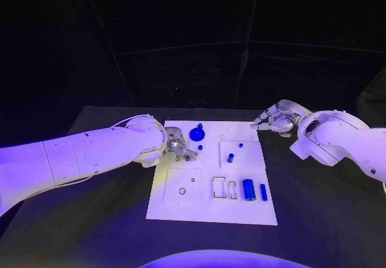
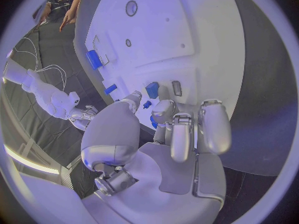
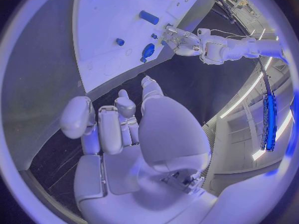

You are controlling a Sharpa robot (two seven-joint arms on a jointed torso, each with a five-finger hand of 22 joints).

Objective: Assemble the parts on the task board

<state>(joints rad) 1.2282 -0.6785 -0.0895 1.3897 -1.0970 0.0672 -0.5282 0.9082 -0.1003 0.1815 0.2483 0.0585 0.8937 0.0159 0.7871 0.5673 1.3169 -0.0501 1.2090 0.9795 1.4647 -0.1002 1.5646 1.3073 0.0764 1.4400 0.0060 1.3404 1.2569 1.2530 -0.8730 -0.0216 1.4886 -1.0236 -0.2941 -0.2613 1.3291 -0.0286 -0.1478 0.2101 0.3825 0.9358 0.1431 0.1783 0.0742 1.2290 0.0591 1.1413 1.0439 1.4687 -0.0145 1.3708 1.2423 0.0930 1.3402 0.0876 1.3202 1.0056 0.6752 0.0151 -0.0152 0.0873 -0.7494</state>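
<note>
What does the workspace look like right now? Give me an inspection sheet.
Surface: black table.
Job's things: white board mid-table; blue cylinder and thin blue bar lying near its front; round blue part near its back; small blue peg in the middle.
Clutter: nothing seen.
Hands: left hand over the board's left edge at small blue parts, grip unclear; right hand off the board's back right corner, fingers apart, holding nothing.
Cables: thin cable along the left arm's wrist.
Surroundings: dark.

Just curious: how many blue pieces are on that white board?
7: round one, four small ones near it, two bars lower right. Left hand may hide more.
</note>
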